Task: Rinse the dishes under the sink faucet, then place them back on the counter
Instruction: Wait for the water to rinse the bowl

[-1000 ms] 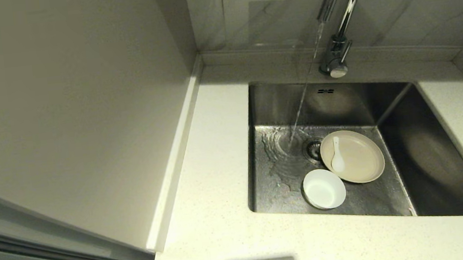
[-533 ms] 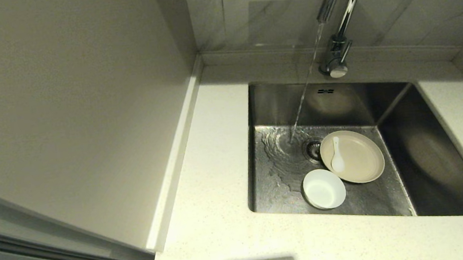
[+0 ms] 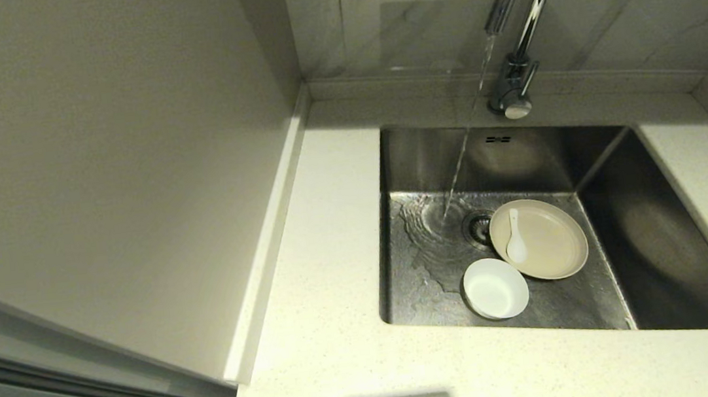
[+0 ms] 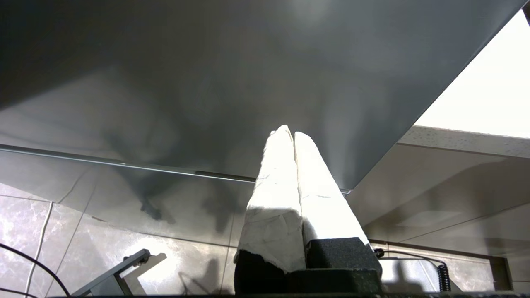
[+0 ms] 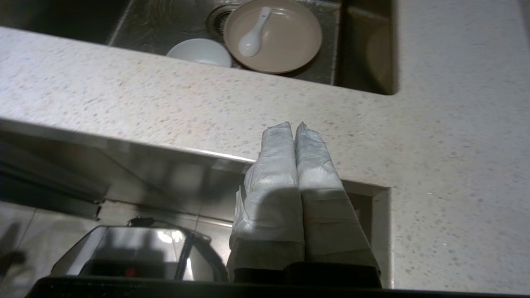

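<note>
Both the left gripper [image 4: 290, 134] and right gripper [image 5: 297, 126] have jaws closed, empty. The soup spoon [image 3: 516, 244] rests loose on the plate [image 3: 546, 244] beside the drain strainer [image 3: 478, 227]; lifting the plate tilted could drop it.

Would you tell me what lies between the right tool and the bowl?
Bare counter and the sink's near edge separate the right tool from the bowl, per the right wrist view.

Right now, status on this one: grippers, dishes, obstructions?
Both grippers shut, empty: left out past the counter, right at its front edge. Plate with spoon, bowl in sink, beside running water. Nothing blocking.
</note>
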Tool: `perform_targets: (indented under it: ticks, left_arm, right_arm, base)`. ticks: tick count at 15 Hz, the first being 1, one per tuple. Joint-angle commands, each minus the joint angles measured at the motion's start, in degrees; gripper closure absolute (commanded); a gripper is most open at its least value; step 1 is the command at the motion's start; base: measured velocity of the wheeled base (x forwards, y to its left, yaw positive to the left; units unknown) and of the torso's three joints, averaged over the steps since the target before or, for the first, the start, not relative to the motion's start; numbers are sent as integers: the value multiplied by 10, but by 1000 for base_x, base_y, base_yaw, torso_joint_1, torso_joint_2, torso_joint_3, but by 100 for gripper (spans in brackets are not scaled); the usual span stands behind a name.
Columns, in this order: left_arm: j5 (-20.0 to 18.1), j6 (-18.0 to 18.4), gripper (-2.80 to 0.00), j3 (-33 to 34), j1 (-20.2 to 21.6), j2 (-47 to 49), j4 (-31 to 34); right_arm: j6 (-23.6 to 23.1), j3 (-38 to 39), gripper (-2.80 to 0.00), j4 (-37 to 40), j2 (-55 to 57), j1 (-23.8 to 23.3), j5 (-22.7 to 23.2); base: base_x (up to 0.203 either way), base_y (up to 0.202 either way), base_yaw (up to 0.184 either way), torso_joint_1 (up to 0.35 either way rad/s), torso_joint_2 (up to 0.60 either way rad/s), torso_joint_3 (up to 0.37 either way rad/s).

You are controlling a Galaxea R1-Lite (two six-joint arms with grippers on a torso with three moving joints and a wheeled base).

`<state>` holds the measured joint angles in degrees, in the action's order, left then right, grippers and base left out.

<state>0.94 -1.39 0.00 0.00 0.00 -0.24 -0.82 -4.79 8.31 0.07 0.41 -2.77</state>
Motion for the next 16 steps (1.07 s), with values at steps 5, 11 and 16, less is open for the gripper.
perform_targets:
  ticks: [5, 11, 16]
  left_arm:
    - [0, 0, 0, 0, 0, -2, 0]
    - [0, 0, 0, 0, 0, -2, 0]
    - [0, 0, 0, 0, 0, -2, 0]
  right_arm:
    - [2, 4, 0, 24, -1, 0, 11]
    - [3, 8, 0, 12, -1, 0, 11]
    - [3, 8, 0, 12, -1, 0, 11]
  base:
    - [0, 0, 0, 0, 0, 0]
    - [0, 0, 0, 0, 0, 0]
    - [0, 0, 0, 0, 0, 0]
